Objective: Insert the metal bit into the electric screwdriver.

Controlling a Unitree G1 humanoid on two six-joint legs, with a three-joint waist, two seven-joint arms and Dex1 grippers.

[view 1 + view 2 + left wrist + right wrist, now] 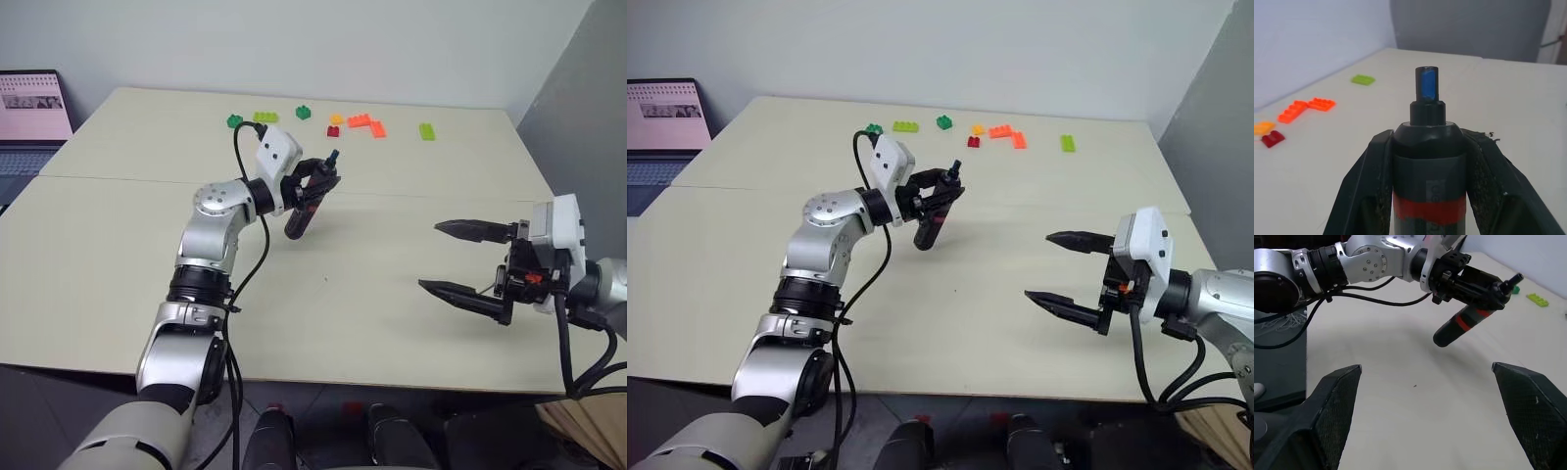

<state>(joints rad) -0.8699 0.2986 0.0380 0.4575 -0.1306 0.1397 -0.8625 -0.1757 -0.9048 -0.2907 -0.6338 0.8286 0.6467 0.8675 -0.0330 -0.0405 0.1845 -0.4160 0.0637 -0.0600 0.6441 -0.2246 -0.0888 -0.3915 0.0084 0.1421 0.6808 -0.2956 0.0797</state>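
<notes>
The electric screwdriver [307, 204] is held clear of the tabletop [392, 284] by the left tool [315, 184], whose two fingers are closed around the barrel just above the red band. It is carried tilted, with the narrow tip raised toward the far side of the tabletop and the blunt rear end hanging low. In the left wrist view the tip socket [1426, 84] is seen pointing away, with a bluish face on it. The right tool [468, 261] hangs well apart from the screwdriver, near the tabletop's right edge, with its fingers spread wide and nothing between them.

The metal bit cannot be made out in these views, and where the thin grey rod is cannot be told. The main risk is judged to lie there: until the bit is located and picked up, no insertion can be started, and a thin rod lying flat would be easily missed or pushed away by blunt fingertips.

A second risk is seen in the grip itself. The round barrel could be rotated or slid between the fingers once it is pushed on, so that the socket is thrown out of line. The toy bricks [365, 123] lie well clear at the far side and are not expected to interfere.
</notes>
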